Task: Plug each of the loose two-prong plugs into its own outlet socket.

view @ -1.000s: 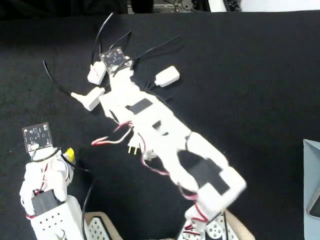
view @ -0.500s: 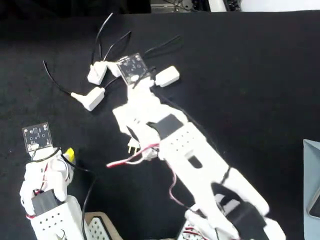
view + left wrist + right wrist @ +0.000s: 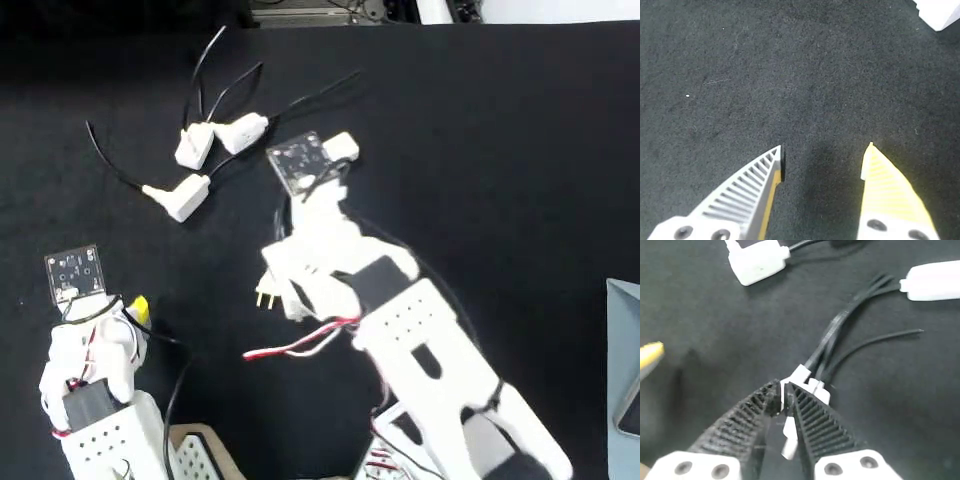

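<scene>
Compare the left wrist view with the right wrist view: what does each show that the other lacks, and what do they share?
Left wrist view's own: the left tool, open above a bare stretch of table. Right wrist view's own: the right tool, shut and empty above small white pieces that trail black cables. Shared: the black table and white blocks lying on it.

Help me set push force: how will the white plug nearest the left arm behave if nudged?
The white plug looks small and flat-sided, so probably light and likelier to slide than roll. Its thin black cord lies in a loose curve, so likely floppy; it may drag or swing the plug.
</scene>
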Available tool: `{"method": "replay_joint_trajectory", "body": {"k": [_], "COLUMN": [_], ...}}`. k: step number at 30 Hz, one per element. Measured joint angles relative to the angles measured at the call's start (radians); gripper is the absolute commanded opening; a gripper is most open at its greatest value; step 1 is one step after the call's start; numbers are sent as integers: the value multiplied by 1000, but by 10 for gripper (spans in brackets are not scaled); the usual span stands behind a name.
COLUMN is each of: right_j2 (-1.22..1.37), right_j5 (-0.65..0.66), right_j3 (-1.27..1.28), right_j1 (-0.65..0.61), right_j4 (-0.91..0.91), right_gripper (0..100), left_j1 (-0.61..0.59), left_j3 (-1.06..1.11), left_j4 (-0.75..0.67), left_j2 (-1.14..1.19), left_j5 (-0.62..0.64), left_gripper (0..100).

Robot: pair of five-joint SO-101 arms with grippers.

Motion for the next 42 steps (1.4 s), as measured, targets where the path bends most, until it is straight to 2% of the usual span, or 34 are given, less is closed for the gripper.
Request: {"method": "replay_joint_trajectory", "body": {"k": [4, 7, 11, 18, 22, 26, 36, 42], "right_j2": [-61, -100, -130, -130, -130, -130, -130, 25], "right_j5": [68, 87, 91, 64, 26, -21, -66, -69], "right_j3": [61, 120, 186, 270, 315, 318, 315, 258], "right_j1": [74, 103, 114, 114, 104, 52, -23, -23], "right_j4": [23, 23, 23, -29, -110, -144, -153, -245], "right_gripper": [20, 68, 134, 134, 134, 134, 134, 134], "left_j1": [31, 91, 149, 239, 241, 227, 227, 227], "left_j3": [0, 0, 0, 0, 0, 0, -15, -23], "left_j4": [0, 0, 0, 0, -11, -78, -112, -140], "left_j2": [0, 0, 0, 0, 0, 0, 0, 0], "left_j5": [0, 0, 0, 0, 0, 0, 3, 124], "left_gripper": [256, 257, 259, 257, 257, 257, 257, 257]}}
